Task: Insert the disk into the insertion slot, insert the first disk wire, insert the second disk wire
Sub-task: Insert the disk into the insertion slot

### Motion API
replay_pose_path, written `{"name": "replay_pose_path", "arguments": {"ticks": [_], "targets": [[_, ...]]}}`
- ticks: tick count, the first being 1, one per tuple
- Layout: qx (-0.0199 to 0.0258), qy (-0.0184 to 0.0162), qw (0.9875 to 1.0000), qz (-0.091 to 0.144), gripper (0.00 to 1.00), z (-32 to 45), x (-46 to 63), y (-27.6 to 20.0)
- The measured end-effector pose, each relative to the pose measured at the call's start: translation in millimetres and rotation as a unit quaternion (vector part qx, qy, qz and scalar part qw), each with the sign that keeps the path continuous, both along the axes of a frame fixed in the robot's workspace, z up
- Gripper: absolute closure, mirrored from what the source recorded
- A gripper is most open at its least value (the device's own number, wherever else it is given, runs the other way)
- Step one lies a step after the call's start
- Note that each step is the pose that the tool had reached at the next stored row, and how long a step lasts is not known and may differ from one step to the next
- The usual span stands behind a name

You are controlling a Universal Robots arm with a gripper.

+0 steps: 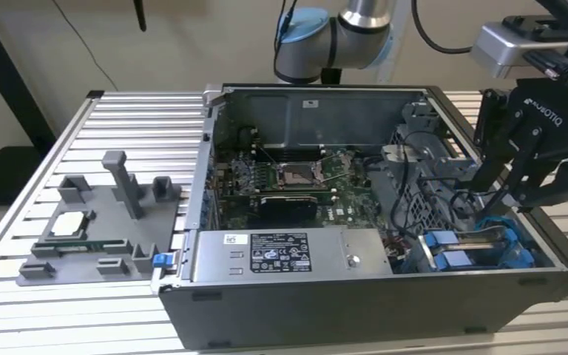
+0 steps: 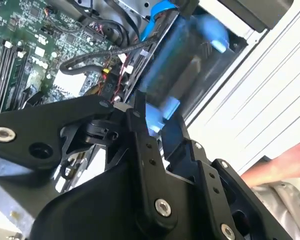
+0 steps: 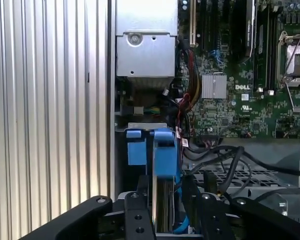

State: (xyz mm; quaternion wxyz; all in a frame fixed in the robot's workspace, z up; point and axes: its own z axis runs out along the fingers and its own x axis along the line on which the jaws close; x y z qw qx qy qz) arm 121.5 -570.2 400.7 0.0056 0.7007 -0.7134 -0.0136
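Here, the jaws are open, and the disk (image 3: pixel 163 202) is not gripped between the two black fingers (image 3: pixel 138 220). The disk's silver edge is seen end-on in the first wrist view, and its bright blue frame (image 3: pixel 165 152) is seen just past the fingers.

The disk stands upright in the slot (image 1: pixel 458 250) of the drive cage, in the corner of the computer case (image 1: pixel 363 310) at the exterior view's right. How far it is seated in the slot cannot be told. A blue guide tab (image 3: pixel 136 152) of the cage is seen just beside the disk's frame.

A bundle of black cables (image 3: pixel 225 155) is draped near the disk, between the cage and the green motherboard (image 3: pixel 230 100). The grey power supply box (image 1: pixel 289 255) is set just beside the cage, along the case's near wall. The square processor socket (image 1: pixel 294 174) is found well apart from the disk, in the middle of the board.

The case is placed on a slatted metal counter (image 1: pixel 116 118), where a grey parts holder (image 1: pixel 97 237) is also kept, toward the exterior view's left. A person's hand (image 2: pixel 285 160) is seen at the edge of the second wrist view, outside the case.
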Motion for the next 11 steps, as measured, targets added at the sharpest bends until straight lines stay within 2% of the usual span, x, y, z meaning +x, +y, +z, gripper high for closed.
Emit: {"name": "replay_pose_path", "arguments": {"ticks": [3, 5, 11], "targets": [[0.0026, 0.0000, 1.0000, 0.000, 0.00, 3.0, 0.0, 0.2], [0.0056, -0.0008, 1.0000, 0.000, 0.00, 3.1, 0.0, 2.1], [0.0134, -0.0025, 0.9999, 0.000, 0.00, 2.7, 0.0, 13.9]]}}
